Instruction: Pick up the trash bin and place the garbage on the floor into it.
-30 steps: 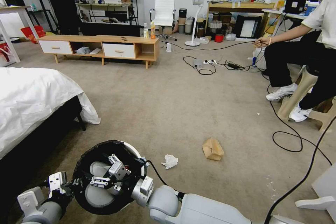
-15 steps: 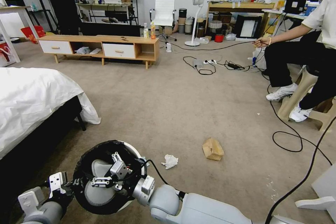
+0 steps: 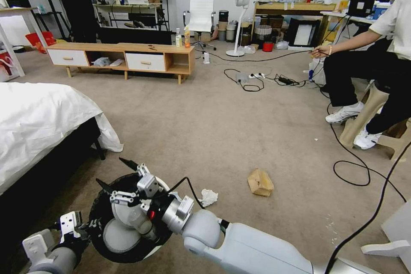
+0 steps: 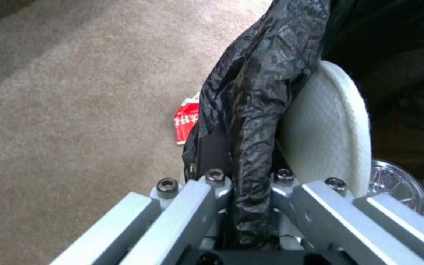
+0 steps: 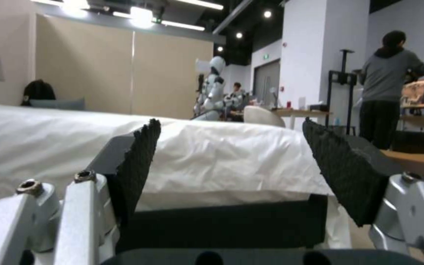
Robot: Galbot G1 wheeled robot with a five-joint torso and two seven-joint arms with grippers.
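Note:
The trash bin (image 3: 124,259), white with a black liner, hangs low at my front left. My left gripper (image 3: 76,225) holds its near rim; the left wrist view shows that gripper (image 4: 241,173) shut on the liner of the bin (image 4: 325,121). My right gripper (image 3: 116,175) hovers open over the bin's far rim, and its black pads (image 5: 143,158) face the bed with nothing between them. On the floor (image 3: 205,128) lie a white tissue wad (image 3: 208,197) and a brown paper bag (image 3: 260,182). A red-white snack wrapper (image 4: 186,123) lies beside the bin.
A bed (image 3: 38,120) with a white cover stands close on the left. Black cables (image 3: 351,171) loop over the carpet at right, near a seated person's shoes (image 3: 342,113). A low wooden cabinet (image 3: 124,58) lines the back.
My right gripper has risen out of the bin and swung toward its far rim, fingers open. The bin and left gripper have stayed put.

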